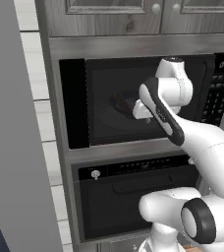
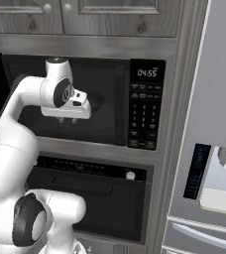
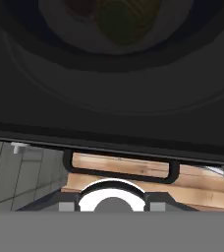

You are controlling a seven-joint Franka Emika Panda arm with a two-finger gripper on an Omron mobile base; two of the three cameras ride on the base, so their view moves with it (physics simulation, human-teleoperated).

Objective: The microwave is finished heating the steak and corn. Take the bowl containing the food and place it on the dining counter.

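Left base view: arm in front of the shut microwave (image 1: 133,101); right base view: same; hand view: bowl (image 3: 119,37) with steak (image 3: 79,7) and corn (image 3: 126,15) inside, unlifted, tool's state indeterminable, delivery outstanding.

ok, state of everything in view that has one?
microwave: door looks shut, clock lit
bowl: inside the microwave, seen through the dark glass, holding the steak and corn
oven: door shut
upper cabinets: doors shut
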